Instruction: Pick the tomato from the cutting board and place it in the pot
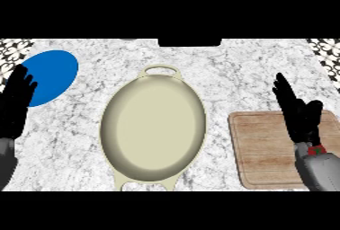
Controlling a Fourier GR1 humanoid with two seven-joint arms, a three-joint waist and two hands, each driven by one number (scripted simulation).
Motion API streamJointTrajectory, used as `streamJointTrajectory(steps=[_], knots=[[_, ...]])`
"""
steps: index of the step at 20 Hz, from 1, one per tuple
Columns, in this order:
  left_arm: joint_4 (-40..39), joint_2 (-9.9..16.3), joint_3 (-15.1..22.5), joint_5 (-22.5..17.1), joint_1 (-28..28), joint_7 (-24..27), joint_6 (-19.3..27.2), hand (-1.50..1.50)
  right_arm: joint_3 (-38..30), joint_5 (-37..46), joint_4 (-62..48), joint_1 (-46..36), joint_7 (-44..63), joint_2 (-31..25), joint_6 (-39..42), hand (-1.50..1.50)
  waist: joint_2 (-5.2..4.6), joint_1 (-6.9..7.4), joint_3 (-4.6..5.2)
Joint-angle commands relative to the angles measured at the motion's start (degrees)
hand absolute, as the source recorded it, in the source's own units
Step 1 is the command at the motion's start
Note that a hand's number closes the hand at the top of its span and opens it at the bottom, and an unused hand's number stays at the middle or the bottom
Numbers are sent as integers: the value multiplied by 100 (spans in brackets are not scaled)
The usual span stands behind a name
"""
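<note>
Fingers [287, 96] of right hand [302, 119] straight, tomato [317, 150] below at wrist, above cutting board [266, 148]

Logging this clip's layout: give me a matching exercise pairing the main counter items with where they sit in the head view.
Things:
1. oval cream pot with end handles
2. round blue plate
3. rectangular wooden cutting board
4. red tomato

Places:
A. far left of the counter
B. right side, under the right hand
C. centre
D. mostly hidden behind the right wrist

Pairs: 1-C, 2-A, 3-B, 4-D
</note>
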State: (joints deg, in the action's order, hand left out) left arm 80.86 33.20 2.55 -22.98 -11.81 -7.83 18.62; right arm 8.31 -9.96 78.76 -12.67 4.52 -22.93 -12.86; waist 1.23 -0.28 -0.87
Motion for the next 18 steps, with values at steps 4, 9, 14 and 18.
streamJointTrajectory(steps=[4,9,14,18], knots=[[23,260,188,531,697,250,22,0,-1447,-455,-1,1387,408,-234,-1192,150,-40,-419,86],[24,282,381,631,984,234,-74,0,-1661,1507,-527,2411,74,-1445,-2784,-150,-71,-604,150],[333,229,547,734,1412,389,-154,0,-1510,1981,1093,3687,-136,-443,-4221,-150,-35,-302,114],[644,67,728,1008,1503,367,11,0,-1232,2360,2742,4814,1229,-832,-3785,-150,-101,-77,109]])
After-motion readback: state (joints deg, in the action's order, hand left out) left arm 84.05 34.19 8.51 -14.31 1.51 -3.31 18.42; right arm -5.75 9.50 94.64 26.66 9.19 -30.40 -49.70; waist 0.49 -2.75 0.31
